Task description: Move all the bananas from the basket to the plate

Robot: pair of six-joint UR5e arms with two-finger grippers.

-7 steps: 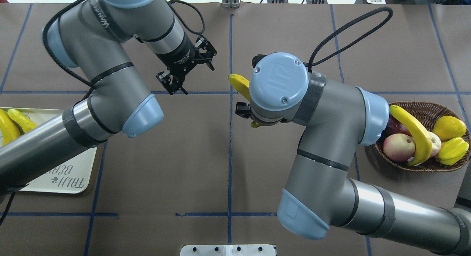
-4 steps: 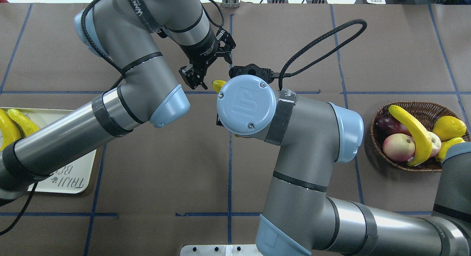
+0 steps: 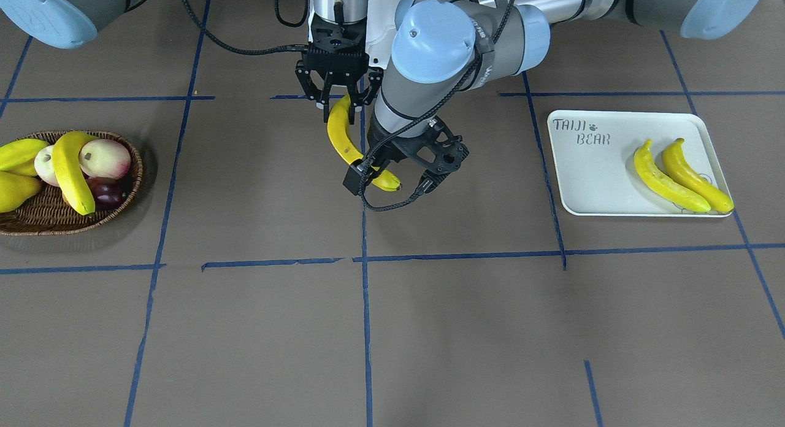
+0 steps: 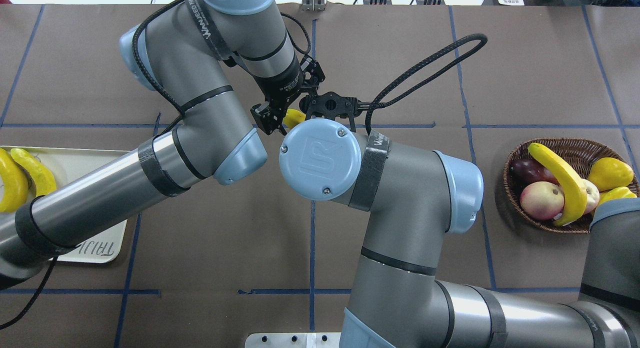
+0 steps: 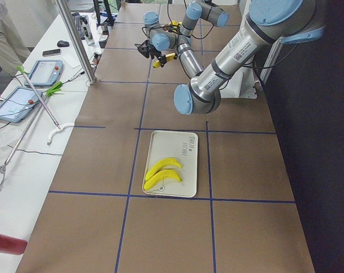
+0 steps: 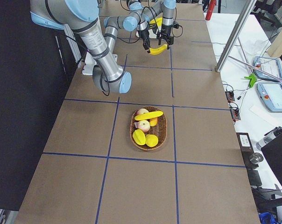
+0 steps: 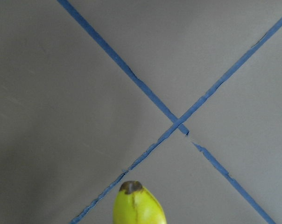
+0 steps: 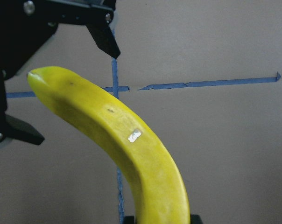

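Front view: right arm drops in from 12 with its wrist vertical. The right gripper points at the table and is clamped on the top end of the held banana, which hangs clear of the table and curves toward 5. Left arm enters from 1, blue-capped wrist tilted toward 7. The left gripper has its fingers apart, one on each side of the banana's lower tip. Basket sits at 9 with one basket banana lying across the other fruit. Plate sits at 3 with a banana pair side by side at its 4 end. Overhead: left arm comes from 9, elbow folded up at 11. Right arm comes from 5, and its wrist cap covers most of the handoff. Only a sliver of yellow shows between the spread left fingers. Left side view: both tools are far and small at 12, so I can't tell finger state; plate is near centre. Right side view: banana is aloft at 12, basket at centre. Left wrist: banana tip at 6, with a blue tape cross beyond. Right wrist: banana runs from 6 to 10. The left tool's black fingers sit at 11 and 9, not touching the peel.
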